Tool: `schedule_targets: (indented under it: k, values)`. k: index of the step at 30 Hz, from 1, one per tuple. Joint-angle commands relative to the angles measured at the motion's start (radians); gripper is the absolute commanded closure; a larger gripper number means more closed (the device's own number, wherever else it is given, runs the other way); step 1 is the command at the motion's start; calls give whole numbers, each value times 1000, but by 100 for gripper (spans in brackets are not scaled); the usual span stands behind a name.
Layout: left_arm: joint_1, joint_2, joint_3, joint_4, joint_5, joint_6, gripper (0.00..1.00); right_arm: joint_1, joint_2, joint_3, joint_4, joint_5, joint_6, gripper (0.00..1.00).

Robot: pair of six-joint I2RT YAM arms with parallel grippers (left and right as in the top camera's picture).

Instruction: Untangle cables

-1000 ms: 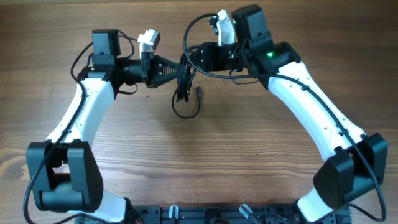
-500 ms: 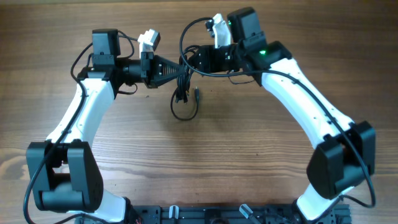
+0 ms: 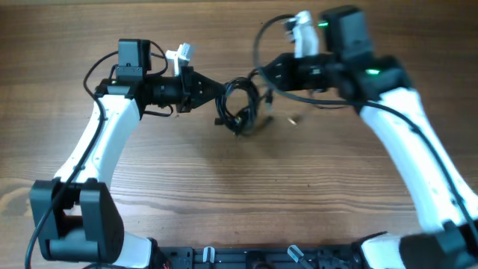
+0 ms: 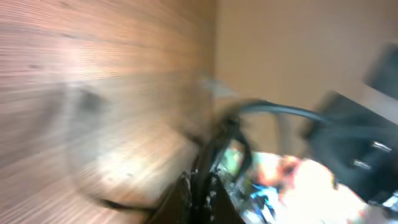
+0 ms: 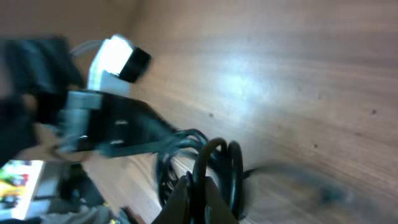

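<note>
Both your end effectors are clamped tight on the cables (image 3: 240,105). The left end effector (image 3: 215,95) pinches the tangle's left edge, and the right end effector (image 3: 262,77) grips its upper right. The bunched black loops sit between them, over the far middle of the wooden worktop (image 3: 224,194).

3 cameras, all on the cables (image 3: 237,119)
Overhead looks straight down; wrist views sit close, blurred, from opposite sides.
</note>
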Motion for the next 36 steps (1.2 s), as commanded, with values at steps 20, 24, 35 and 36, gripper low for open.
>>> schedule_targets:
  k: [20,24,35,36]
  values:
    - [31,20,-13,-197,-623,76,96,-457,-103,21,397,178,279,96]
    - [31,21,-13,-208,-655,76,96,-459,-102,21,356,401,183,96]
    - [31,20,-13,-90,-213,256,96,-256,-64,21,35,58,-98,65]
    - [31,20,-13,-58,-117,266,96,-221,-64,21,25,45,-109,60]
